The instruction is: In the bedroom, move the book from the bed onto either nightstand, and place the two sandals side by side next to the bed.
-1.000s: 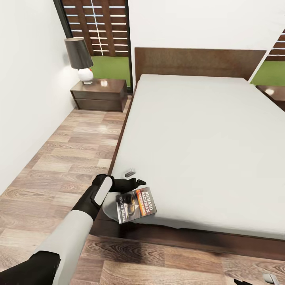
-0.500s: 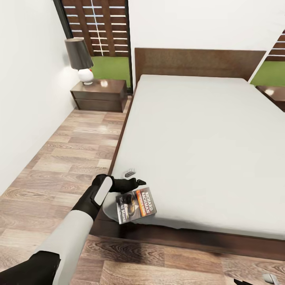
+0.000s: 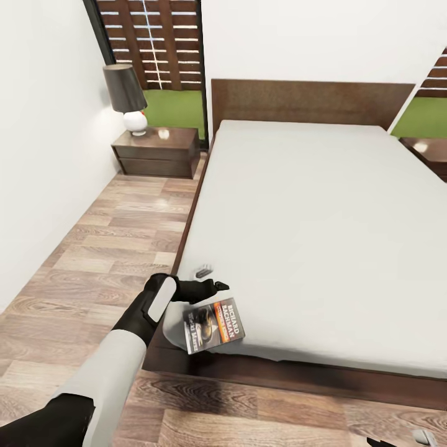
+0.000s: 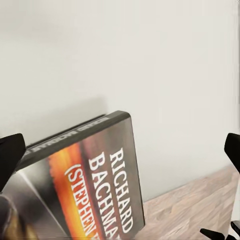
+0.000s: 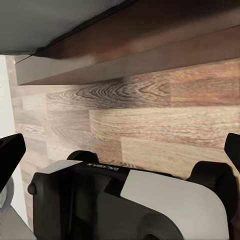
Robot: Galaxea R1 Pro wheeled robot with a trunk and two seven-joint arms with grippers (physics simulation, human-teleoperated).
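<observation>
Left gripper (image 3: 211, 290) spread wide at bed (image 3: 310, 217) corner; book (image 3: 214, 325) just beside its fingers, overhanging mattress edge, not pinched. Nightstand (image 3: 156, 151) well beyond gripper, likely drop spot.

lamp (image 3: 127, 98) crowding nightstand (image 3: 158, 151), mattress (image 3: 310, 236) bare, floor (image 3: 112, 242) open

The bed (image 3: 310, 236) — grey mattress on a dark frame — carries the book (image 3: 214, 325) at its near corner, just beside the left claw (image 3: 214, 287). Well beyond the claw, a nightstand (image 3: 160, 151) bears a lamp (image 3: 127, 98).
</observation>
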